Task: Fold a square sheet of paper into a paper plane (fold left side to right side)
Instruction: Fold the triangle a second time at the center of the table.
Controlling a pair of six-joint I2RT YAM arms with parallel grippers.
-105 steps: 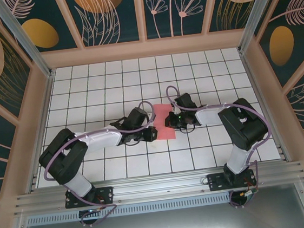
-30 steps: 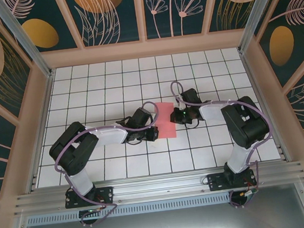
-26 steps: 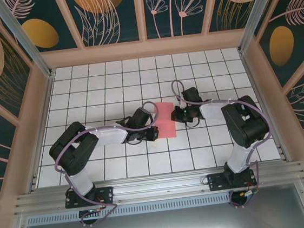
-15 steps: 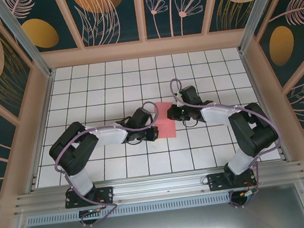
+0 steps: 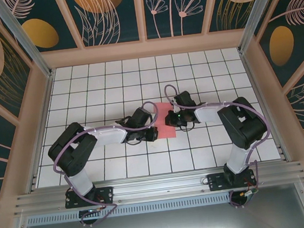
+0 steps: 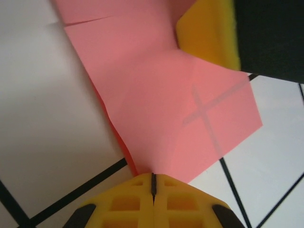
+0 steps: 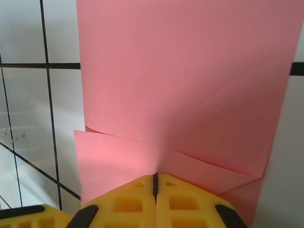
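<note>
At the near side of the scene, the left gripper (image 5: 152, 132) lies low over the table (image 5: 99, 81). Its yellow fingers (image 6: 137, 202) are pressed together and their tips rest at the left edge of the sheet of paper (image 5: 161, 119). I cannot tell whether a layer is caught between them.

The pink sheet lies at the middle of the table, between the two arms, and it is not fully flat. The left wrist view shows overlapping layers with a loose flap, and a dark grid line (image 6: 204, 114) shows through the paper, so it is very thin.

Just beyond, the right gripper (image 5: 170, 118) comes in from the right. Its fingers (image 7: 133, 202) are also closed tight, and the tips sit on the sheet where one layer crosses another.

The paper will likely feel almost weightless and limp. It could slide on the smooth tiles and would crumple or tear under a hard tug. The best hold is probably the free left edge or a corner, lifted gently while the other gripper pins the sheet down.

Farther back are bare tiles, then the patterned wall (image 5: 109, 15).
</note>
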